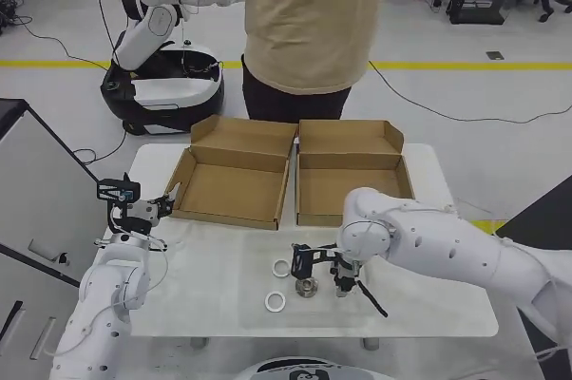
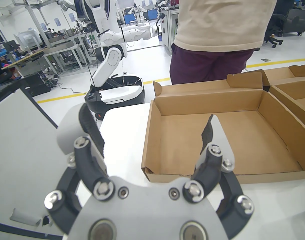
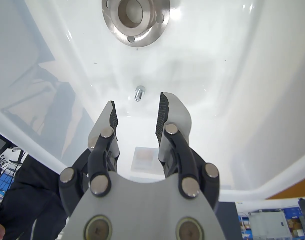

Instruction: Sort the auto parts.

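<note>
Two cardboard boxes point(image 1: 234, 190) point(image 1: 351, 190) and just one metal flange point(image 1: 307, 285). Two white rings point(image 1: 282, 269) point(image 1: 276, 302) sit beside the flange, plus one small bolt point(image 3: 139, 93).

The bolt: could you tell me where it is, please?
Right wrist view: the bolt lies on the table, between the open right end effector and the metal flange.

Left gripper point(image 2: 147, 112) spread; right gripper point(image 3: 137, 99) parted (seemingly narrower).
</note>
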